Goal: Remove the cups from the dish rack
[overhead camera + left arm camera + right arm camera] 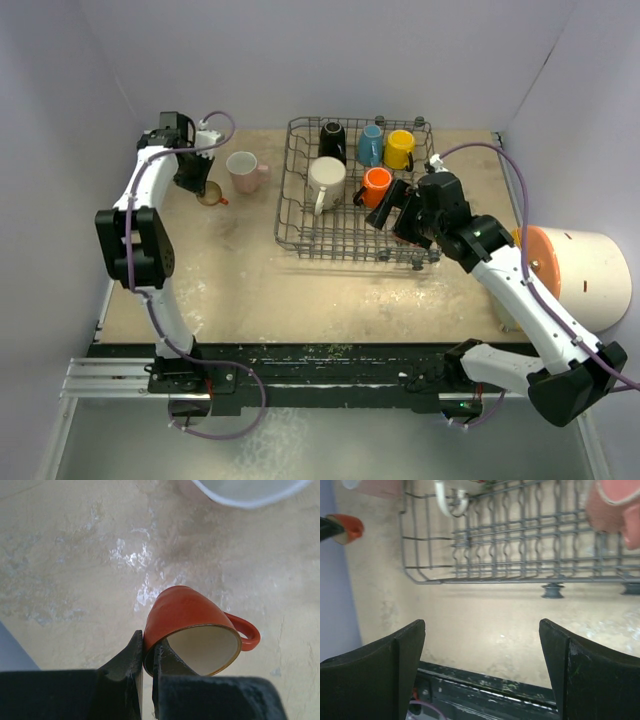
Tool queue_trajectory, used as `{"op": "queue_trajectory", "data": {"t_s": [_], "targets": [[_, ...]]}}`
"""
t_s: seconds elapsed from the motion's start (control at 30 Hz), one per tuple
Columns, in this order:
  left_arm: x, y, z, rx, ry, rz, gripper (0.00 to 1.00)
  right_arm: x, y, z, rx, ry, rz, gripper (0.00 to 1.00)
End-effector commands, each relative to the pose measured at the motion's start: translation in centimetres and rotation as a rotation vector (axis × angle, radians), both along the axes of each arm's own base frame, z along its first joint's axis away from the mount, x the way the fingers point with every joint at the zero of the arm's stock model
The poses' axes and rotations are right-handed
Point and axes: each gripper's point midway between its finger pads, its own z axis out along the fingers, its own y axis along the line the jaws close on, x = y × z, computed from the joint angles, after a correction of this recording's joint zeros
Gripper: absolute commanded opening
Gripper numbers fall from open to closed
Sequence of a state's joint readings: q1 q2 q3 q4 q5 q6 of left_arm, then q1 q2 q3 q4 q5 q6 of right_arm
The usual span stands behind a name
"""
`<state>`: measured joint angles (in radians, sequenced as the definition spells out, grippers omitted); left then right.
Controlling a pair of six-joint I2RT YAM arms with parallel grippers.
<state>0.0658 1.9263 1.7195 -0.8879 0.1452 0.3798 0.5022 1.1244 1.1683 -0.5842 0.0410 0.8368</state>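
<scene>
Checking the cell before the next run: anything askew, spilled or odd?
Nothing looks broken or spilled. White smears streak the table, like dried residue. A big white cylinder with an orange face lies on its side at the table's right edge. The left gripper holds an orange cup by its rim, tilted.

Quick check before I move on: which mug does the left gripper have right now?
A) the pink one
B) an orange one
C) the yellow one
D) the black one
B: in the left wrist view, the left gripper is pinched on the rim of an orange mug, out to the left of the dish rack.
</scene>
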Motion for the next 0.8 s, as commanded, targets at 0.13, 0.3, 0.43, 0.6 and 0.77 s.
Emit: {"op": "queue_trajectory", "data": {"t_s": [0.13, 0.3, 0.43, 0.6, 0.77], "targets": [[3.9, 1.2, -2.5, 0.013, 0.088, 0.15, 0.0, -0.5, -4.8, -0.6, -0.189, 0.011, -0.107, 0.99], [5.4, 1.6, -3.9, 0.027, 0.102, 0.173, 0.0, -0.3, -6.4, -1.6, -0.254, 0.034, -0.163, 1.0], [6.5, 1.8, -5.1, 0.028, 0.118, 0.19, 0.0, 0.1, -7.2, -2.4, -0.3, 0.051, -0.19, 1.0], [7.8, 2.3, -5.9, 0.013, 0.092, 0.221, 0.02, 0.9, -7.6, -2.9, -0.342, 0.066, -0.204, 1.0], [8.9, 2.3, -5.8, -0.003, 0.058, 0.22, 0.18, 1.8, -7.5, -4.0, -0.366, 0.087, -0.202, 1.0]]}}
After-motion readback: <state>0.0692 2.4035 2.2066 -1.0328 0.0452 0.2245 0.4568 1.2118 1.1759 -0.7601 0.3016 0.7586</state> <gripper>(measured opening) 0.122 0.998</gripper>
